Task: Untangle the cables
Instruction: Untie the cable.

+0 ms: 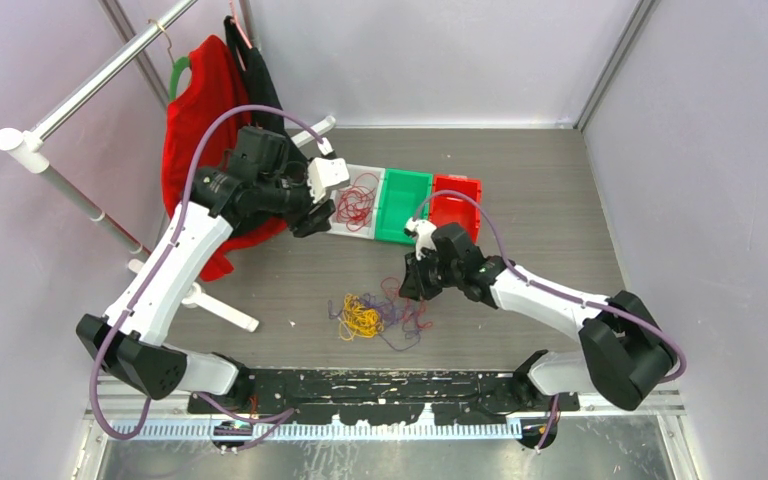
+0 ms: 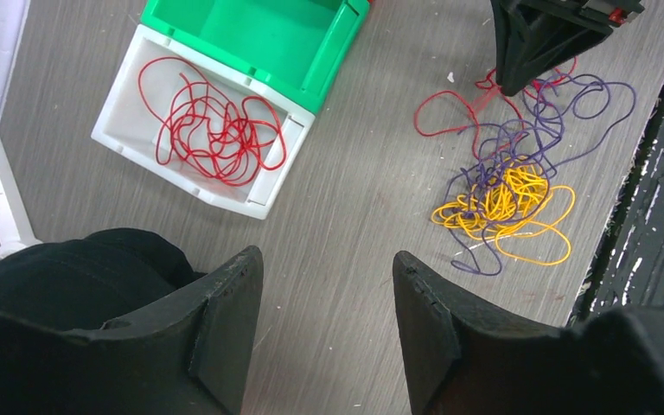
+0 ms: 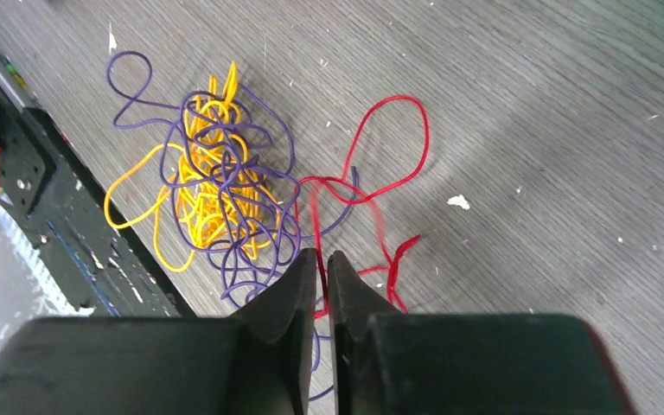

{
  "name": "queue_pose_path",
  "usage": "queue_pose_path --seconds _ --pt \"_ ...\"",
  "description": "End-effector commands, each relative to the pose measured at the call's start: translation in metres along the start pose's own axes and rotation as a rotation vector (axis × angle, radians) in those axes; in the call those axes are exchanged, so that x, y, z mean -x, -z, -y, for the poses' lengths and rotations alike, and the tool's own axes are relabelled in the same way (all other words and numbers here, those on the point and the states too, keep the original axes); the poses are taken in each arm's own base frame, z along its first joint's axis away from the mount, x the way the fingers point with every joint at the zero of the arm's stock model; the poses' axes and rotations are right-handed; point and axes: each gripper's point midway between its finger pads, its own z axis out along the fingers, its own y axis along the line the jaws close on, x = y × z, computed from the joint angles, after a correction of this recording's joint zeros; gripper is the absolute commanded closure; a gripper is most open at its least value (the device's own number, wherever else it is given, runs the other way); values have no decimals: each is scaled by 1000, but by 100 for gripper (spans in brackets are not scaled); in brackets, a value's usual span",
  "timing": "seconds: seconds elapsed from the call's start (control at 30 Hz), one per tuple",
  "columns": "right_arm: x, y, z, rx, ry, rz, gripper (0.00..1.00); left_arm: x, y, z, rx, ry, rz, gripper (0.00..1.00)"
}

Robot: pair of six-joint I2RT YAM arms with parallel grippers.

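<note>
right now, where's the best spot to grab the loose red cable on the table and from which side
Grip the red cable at its big open loop, coming down from above on the side away from the purple and yellow tangle. That loop lies flat on bare table, clear of the other strands; nearer the tangle it crosses purple strands.

Red cables (image 2: 212,130) in wht bin (image 2: 216,192), mixed cable tangle (image 2: 506,186) on tbl (image 2: 354,199) beside.
</note>
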Motion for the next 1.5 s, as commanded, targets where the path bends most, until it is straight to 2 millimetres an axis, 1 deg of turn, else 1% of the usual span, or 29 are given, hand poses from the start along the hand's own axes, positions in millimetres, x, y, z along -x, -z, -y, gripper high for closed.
queue_pose_path --seconds 0.0,0.07,0.1,0.13,0.23,0.3,0.33,0.47,0.53,0.57,0.63,0.77,0.87,1.0,1.1,1.17,1.3,1.37,1.47 --pt "45 16 -16 24 67 158 91 13 7 15 -44 -16 84 43" --pt "52 25 -25 50 80 191 98 8 4 33 -108 -3 109 43" --pt "54 29 -28 62 82 198 99 5 2 41 -138 5 123 43" --pt "58 33 -32 73 83 209 99 4 4 50 -155 2 147 43" --pt "73 50 -54 148 106 256 99 6 5 69 -188 -58 222 43" --pt "87 64 -72 210 129 302 99 15 4 73 -157 -134 294 43" --pt "93 70 -80 241 139 320 99 22 6 74 -131 -183 341 43" --pt "118 94 -114 370 165 377 99 38 -4 86 -91 -322 422 44" --pt "129 103 -128 427 172 399 99 41 -10 93 -98 -395 434 45" --pt "133 106 -134 450 175 402 99 43 -15 93 -84 -427 438 45" --pt "139 110 -142 482 182 404 99 49 -22 86 -34 -468 440 47" --pt "146 115 -154 526 189 420 99 54 -25 80 -10 -521 437 50" --pt "143 114 -159 551 189 405 99 59 -26 78 -5 -518 446 51" --pt "139 110 -162 559 187 386 99 59 -26 81 -6 -536 443 51" --pt "137 108 -161 551 182 379 99 58 -21 81 11 -538 429 52" --pt "137 107 -159 542 181 380 99 55 -18 85 -2 -531 422 52" --pt "138 106 -161 548 182 376 99 54 -10 102 -61 -575 467 50" --pt "138 105 -161 551 176 382 99 58 -7 106 -78 -571 489 52" --pt "142 108 -165 569 163 406 99 58 -10 108 -105 -568 479 62"
